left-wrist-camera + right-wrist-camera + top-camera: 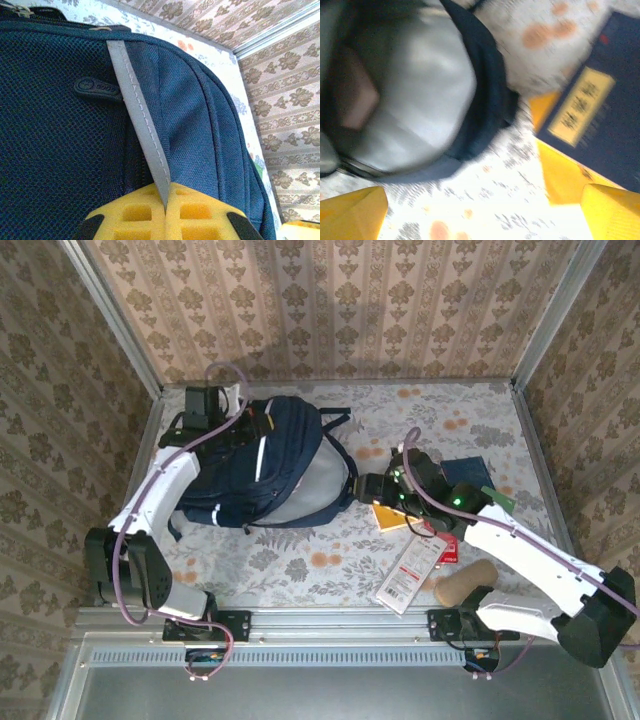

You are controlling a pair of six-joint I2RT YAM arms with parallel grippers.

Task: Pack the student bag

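Student bag (290, 445) navy mesh, rounded | left jaws pinch grey stripe (140, 130) | right jaws spread

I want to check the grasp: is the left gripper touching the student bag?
Touching. In the left wrist view the left gripper has its yellow fingers shut on the grey stripe of the student bag.

1. On the student bag (200, 125), an oval black rubber tag (97, 89) sits just left of the grey stripe (137, 120). It carries raised lettering that is too small to read.
2. Just right of the student bag lies a dark blue book (605, 90). Its yellow label (582, 107) bears dark characters, but blur makes them unreadable.
3. Farther right of the student bag, lower in the top view, a white and red card (408, 575) shows fine print and lines, too small to make out.
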